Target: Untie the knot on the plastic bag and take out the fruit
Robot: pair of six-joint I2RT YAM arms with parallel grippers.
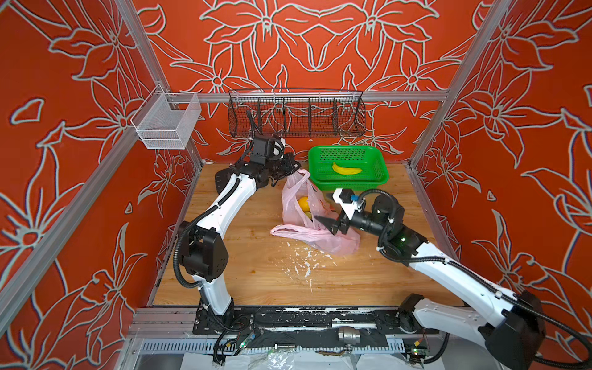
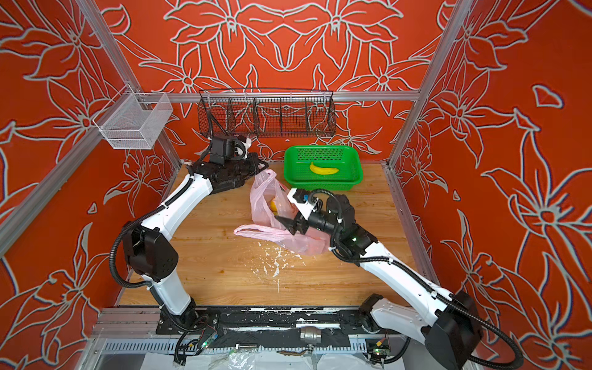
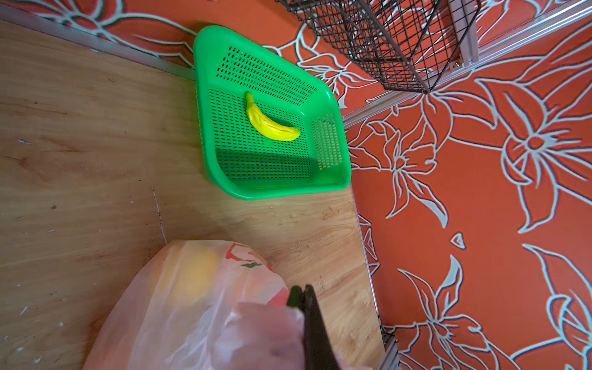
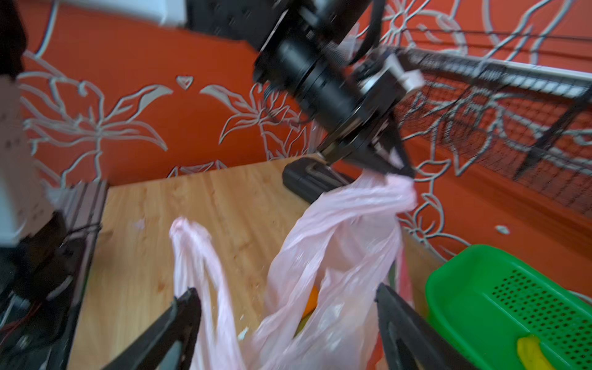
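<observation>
Right wrist view: plastic bag [image 4: 336,230] is held up by the clenched left tool [image 4: 398,174]; fruit [image 4: 312,299], just ahead of the released right tool [image 4: 285,290], is to be grasped next

Translucent pale-pink plastic bag [image 1: 293,195], untied and part-lifted, slumps with orange fruit [image 1: 303,203] showing inside

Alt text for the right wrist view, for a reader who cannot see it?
The left gripper pinches a raised handle of the plastic bag above the wooden table, while the right gripper stands open with the bag between its fingers. An orange fruit shows inside; a green basket sits nearby. The picture is blurred.
</observation>
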